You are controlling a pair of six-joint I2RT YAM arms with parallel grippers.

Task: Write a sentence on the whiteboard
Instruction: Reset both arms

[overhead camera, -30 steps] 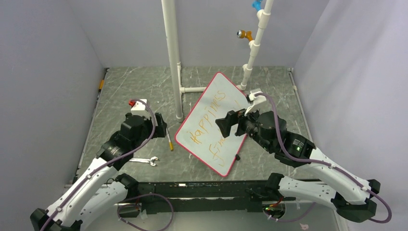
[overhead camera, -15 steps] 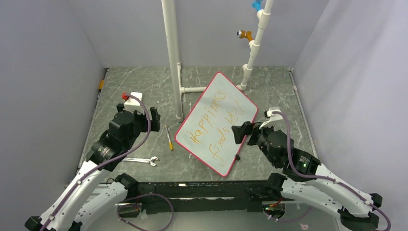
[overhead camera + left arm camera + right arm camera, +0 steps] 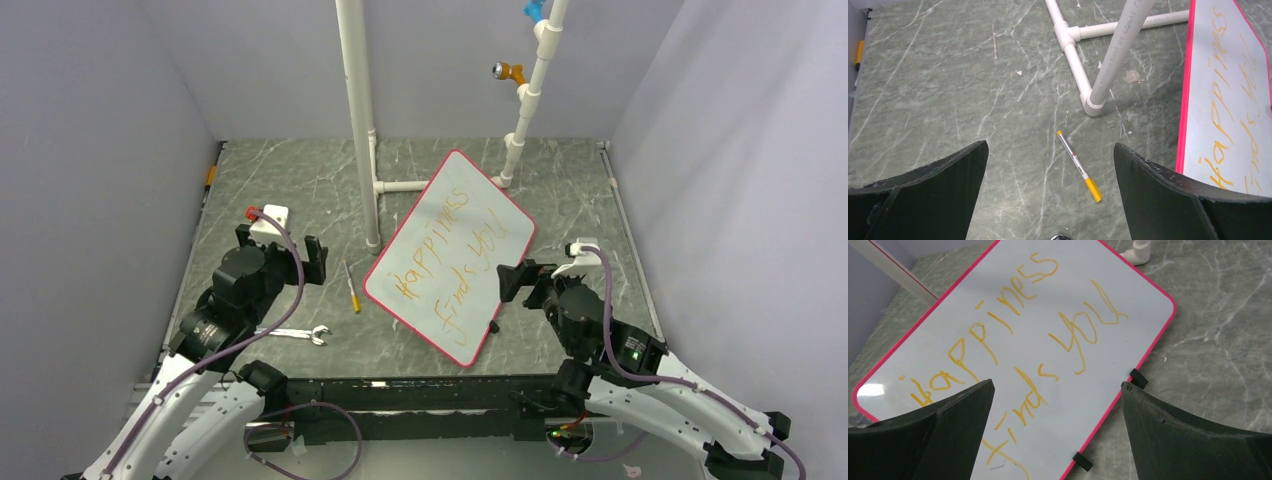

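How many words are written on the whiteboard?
3. On the whiteboard, "Happiness" fills the upper line; "finds" and "you" sit side by side on the line below. None seem hidden.

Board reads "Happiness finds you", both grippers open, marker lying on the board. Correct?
No. The marker lies on the table beside the board, not on it; the left wrist view shows it. The rest holds.

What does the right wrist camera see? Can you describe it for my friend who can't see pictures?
A whiteboard with a pink frame rests on a grey marbled table, with the sentence "Happiness finds you" handwritten on it in orange. The right gripper is open and empty, its two black fingers at the bottom corners of the view.
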